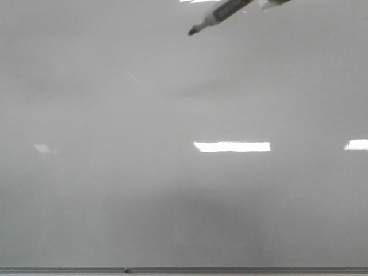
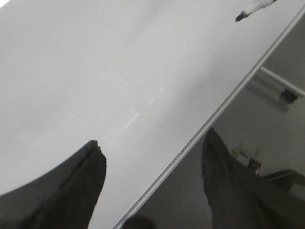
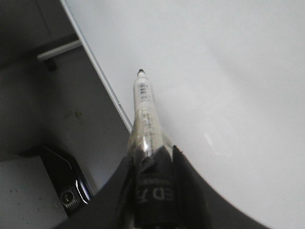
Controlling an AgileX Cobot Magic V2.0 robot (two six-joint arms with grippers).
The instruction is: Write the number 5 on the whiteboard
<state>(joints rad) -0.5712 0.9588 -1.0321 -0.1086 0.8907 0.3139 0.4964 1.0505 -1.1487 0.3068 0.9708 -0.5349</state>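
The right arm's jaws clamp a black-tipped marker [image 3: 145, 114], its tip in the air above the whiteboard [image 1: 115, 201]. The left gripper [image 2: 152, 191] gapes wide, empty, over the board's framed edge. No digit shows on the board.

The left gripper [image 2: 152, 191] has two dark, matte, broad fingers [image 2: 81, 191] with rough edges; the right gripper [image 3: 152, 157] looks equally black.

Upside-down "ED" on marker [image 3: 151, 191]

Left gripper [image 2: 152, 191] jaws apart over whiteboard [image 2: 95, 71] edge; marker [image 2: 250, 10] tip above the board
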